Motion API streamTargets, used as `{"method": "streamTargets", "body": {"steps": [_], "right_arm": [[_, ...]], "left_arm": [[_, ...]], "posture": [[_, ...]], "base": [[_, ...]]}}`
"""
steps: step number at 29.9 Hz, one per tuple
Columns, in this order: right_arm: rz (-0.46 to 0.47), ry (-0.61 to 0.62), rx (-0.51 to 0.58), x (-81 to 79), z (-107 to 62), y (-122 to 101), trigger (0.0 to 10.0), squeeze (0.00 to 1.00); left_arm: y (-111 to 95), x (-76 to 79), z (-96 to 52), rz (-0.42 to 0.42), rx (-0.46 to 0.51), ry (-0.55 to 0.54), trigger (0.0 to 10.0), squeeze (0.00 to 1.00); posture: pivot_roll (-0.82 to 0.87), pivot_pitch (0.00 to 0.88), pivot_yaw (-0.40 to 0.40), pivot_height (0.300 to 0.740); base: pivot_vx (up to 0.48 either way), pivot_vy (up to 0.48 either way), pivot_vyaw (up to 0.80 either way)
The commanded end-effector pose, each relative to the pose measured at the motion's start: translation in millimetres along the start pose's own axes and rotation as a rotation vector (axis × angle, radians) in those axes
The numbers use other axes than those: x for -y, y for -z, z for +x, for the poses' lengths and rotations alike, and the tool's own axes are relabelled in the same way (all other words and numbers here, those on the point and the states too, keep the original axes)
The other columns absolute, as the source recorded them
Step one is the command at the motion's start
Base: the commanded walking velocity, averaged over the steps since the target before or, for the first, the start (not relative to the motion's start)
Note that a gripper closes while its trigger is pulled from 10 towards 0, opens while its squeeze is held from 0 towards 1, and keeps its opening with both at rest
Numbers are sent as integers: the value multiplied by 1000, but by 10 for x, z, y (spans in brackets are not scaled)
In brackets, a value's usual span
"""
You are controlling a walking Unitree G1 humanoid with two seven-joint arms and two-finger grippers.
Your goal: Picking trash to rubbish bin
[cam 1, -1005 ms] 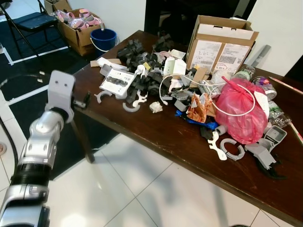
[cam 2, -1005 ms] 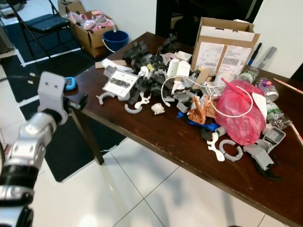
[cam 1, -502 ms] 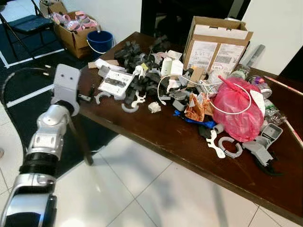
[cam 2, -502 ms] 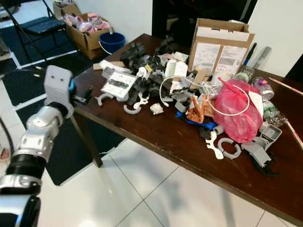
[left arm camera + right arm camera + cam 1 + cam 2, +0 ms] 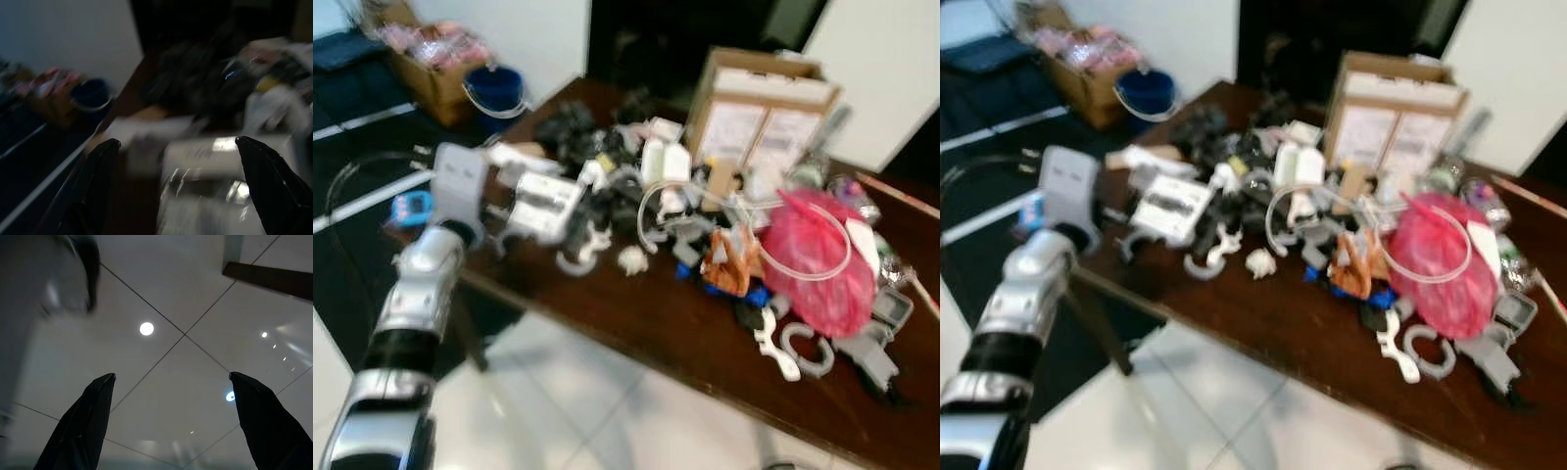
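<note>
While blurred: one pink bag | one cardboard box on the table | left tool released | right tool released

A dark wooden table carries a blurred heap of clutter: a cardboard box at the far edge, a pink plastic bag near the right end, white and grey plastic parts, and a crumpled paper ball.

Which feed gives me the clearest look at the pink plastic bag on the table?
The left eye view: the knotted pink plastic bag sits whole on the dark wooden table, though blurred. The right eye view shows the same bag, equally blurred. The left wrist view points at grey clutter, the right wrist view at floor tiles.
</note>
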State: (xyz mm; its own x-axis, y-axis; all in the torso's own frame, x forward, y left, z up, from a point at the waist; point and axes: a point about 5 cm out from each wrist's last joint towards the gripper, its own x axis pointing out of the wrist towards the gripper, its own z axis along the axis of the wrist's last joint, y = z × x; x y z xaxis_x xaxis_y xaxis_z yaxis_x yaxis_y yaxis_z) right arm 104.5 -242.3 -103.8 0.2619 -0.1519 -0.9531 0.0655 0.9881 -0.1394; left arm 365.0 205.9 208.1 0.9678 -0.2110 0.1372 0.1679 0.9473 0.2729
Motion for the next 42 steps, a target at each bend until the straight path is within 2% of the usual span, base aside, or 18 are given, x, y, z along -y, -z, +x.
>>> {"method": "streamTargets", "body": {"steps": [1,10,13,21,26,27,31,42], "right_arm": [[24,26,-40,68,-10,143,10000,0],[18,19,-41,54,-8,132,10000,0],[18,17,-41,51,-8,130,10000,0],[19,11,-44,42,-7,130,10000,0],[15,6,-47,41,-7,135,10000,0],[12,5,-48,41,-8,137,10000,0],[11,4,-50,36,-7,143,10000,0],[-4,2,-57,34,-8,165,10000,0]], "left_arm": [[-46,128,31,-7,22,41,10000,0],[-119,380,36,11,59,136,10000,0],[-130,410,34,7,66,144,10000,0],[-245,653,60,7,80,178,10000,0],[-209,624,81,-37,5,78,10000,0],[-149,609,82,-45,-51,39,10000,0],[-11,607,54,-45,-130,-14,10000,0],[267,493,-8,-36,-259,-84,10000,0]], "posture": [[135,122,-50,740],[139,119,-48,740],[139,119,-48,740],[142,118,-52,740],[144,119,-53,740],[145,121,-52,740],[144,122,-53,740],[137,123,-53,740]], "base": [[0,0,0],[0,-62,0],[0,-402,0],[0,-58,0],[0,0,0],[0,0,0],[0,0,0],[0,0,0]]}}
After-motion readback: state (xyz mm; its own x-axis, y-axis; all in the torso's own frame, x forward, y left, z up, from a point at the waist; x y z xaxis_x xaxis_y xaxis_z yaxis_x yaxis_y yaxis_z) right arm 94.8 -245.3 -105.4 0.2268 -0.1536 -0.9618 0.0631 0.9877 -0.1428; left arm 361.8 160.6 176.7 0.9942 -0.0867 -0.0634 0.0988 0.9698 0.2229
